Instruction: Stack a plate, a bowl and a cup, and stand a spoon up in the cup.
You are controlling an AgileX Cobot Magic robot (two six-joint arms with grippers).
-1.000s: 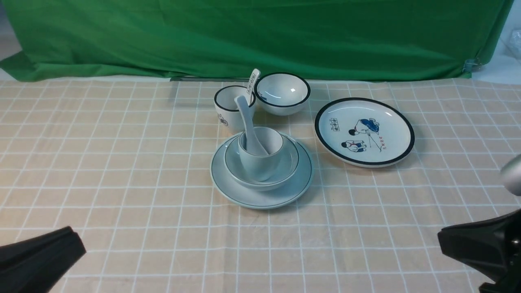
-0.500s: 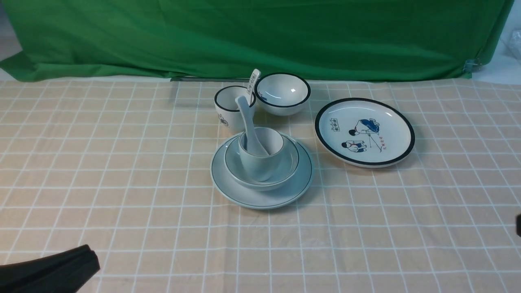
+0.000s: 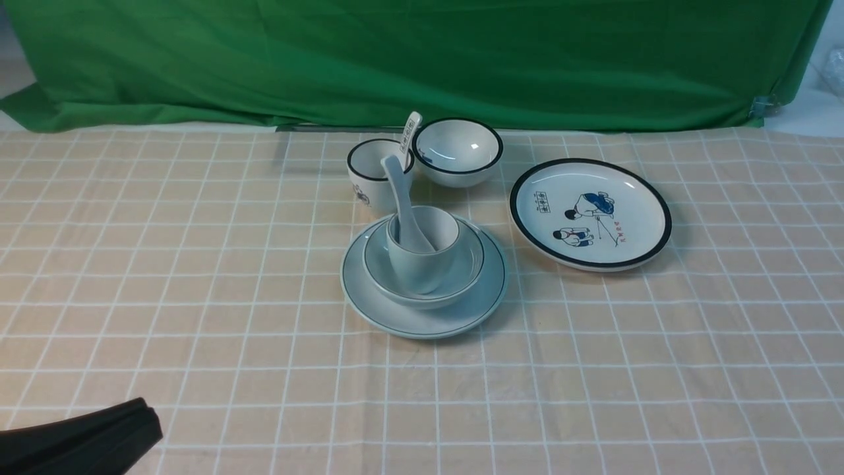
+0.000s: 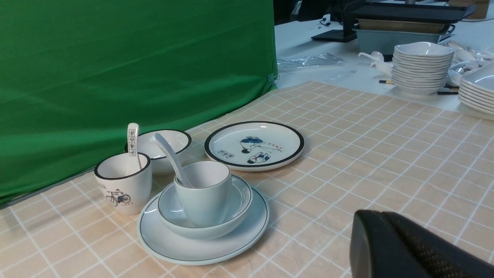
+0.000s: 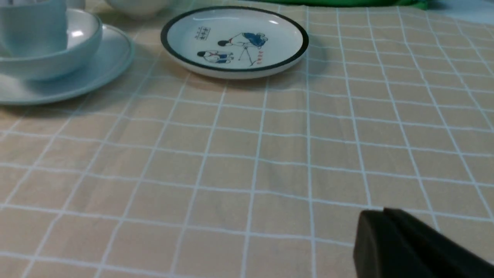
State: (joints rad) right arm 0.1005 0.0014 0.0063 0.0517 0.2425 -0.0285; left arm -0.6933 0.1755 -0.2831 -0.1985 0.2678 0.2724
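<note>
The pale blue-grey plate (image 3: 395,316) lies mid-table with the pale bowl (image 3: 461,277) on it. The pale cup (image 3: 422,264) stands in the bowl, and the plain spoon (image 3: 399,198) leans in the cup, handle up. The stack also shows in the left wrist view: plate (image 4: 166,247), bowl (image 4: 235,200), cup (image 4: 202,197), spoon (image 4: 168,152). My left gripper (image 3: 142,422) is shut and empty at the near left, far from the stack; it shows shut in the left wrist view (image 4: 380,218). My right gripper (image 5: 382,214) is shut and empty, out of the front view.
A white black-rimmed cup (image 3: 369,175) with a printed spoon (image 3: 410,135), a black-rimmed bowl (image 3: 458,152) and a cartoon plate (image 3: 590,212) stand behind and right of the stack. A green cloth (image 3: 422,59) backs the table. Stacked dishes (image 4: 422,65) sit beyond the tablecloth.
My right arm has withdrawn out of the front view at the near right. My left gripper sank lower at the near left, then held still. The stack has not moved.
</note>
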